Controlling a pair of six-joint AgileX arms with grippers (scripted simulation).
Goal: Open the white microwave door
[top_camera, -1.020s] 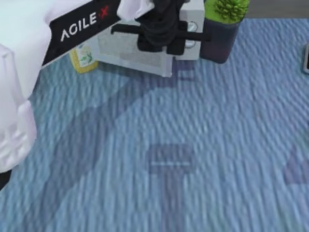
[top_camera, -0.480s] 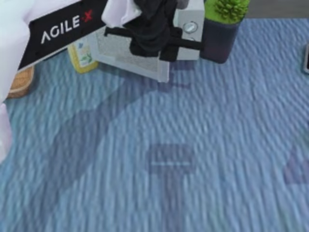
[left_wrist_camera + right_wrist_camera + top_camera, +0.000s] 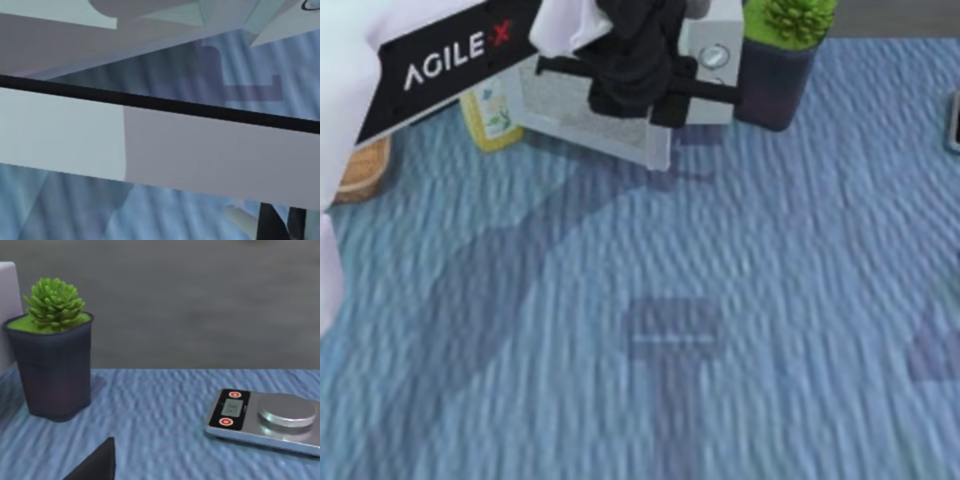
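Blue rippled bench (image 3: 740,300) across nearly the whole top view, crossed by arm shadows. White left arm (image 3: 440,55) with its black AgileX band reaching from the top view's left edge toward the far middle. White microwave (image 3: 712,70) at the far edge, mostly hidden under that arm, one round silver knob (image 3: 716,57) showing on the narrow panel. White microwave door (image 3: 582,112) with grey mesh window swung part-way out from the front, free edge angled toward the near side and toward the top view's right, hinge side at the left. Left gripper (image 3: 638,75), black, right over the door's upper edge near the knob panel; whether its fingers are apart or clamped on the door cannot be told. Left wrist view filled by a pale slab with a black stripe, too close to read. Dark pot with green succulent (image 3: 52,365) just beside the microwave's right side. Silver kitchen scale (image 3: 265,420) well apart near the right edge. Yellow bottle (image 3: 490,120) just left of the door, a brown round thing (image 3: 365,170) farther left. Right arm parked off to the right; only a dark sliver (image 3: 97,465) seen in its wrist view, fingers not to be made out.
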